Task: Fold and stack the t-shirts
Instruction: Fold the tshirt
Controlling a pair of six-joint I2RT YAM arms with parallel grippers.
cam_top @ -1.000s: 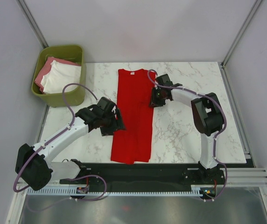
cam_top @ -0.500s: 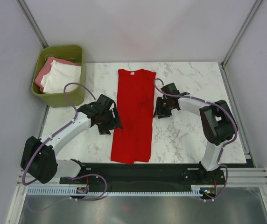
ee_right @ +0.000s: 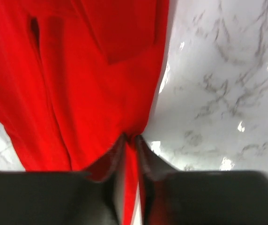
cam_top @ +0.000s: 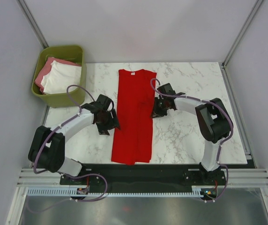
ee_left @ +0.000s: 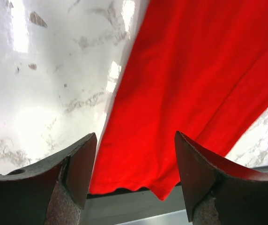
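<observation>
The red t-shirt (cam_top: 135, 112) lies on the marble table as a long narrow strip, neck label at the far end. My right gripper (cam_top: 156, 108) sits at its right edge about halfway along. In the right wrist view its gripper (ee_right: 130, 138) is shut on a pinch of the red t-shirt (ee_right: 78, 70) edge. My left gripper (cam_top: 111, 123) hovers at the strip's left edge. Seen from the left wrist, that gripper (ee_left: 135, 140) is open, its fingers straddling the red t-shirt (ee_left: 181, 84) edge without touching. A white t-shirt (cam_top: 61, 77) and a pink one (cam_top: 44, 74) lie in the bin.
An olive-green bin (cam_top: 61, 97) stands off the table's far left corner. Bare marble table (cam_top: 195, 136) stretches right of the shirt. The black base rail (cam_top: 138, 171) runs along the near edge, just below the shirt's hem.
My right gripper slid down along the shirt's right edge, opened briefly, then shut on the fabric. The left arm's elbow swung right while its gripper stayed open at the left edge.
</observation>
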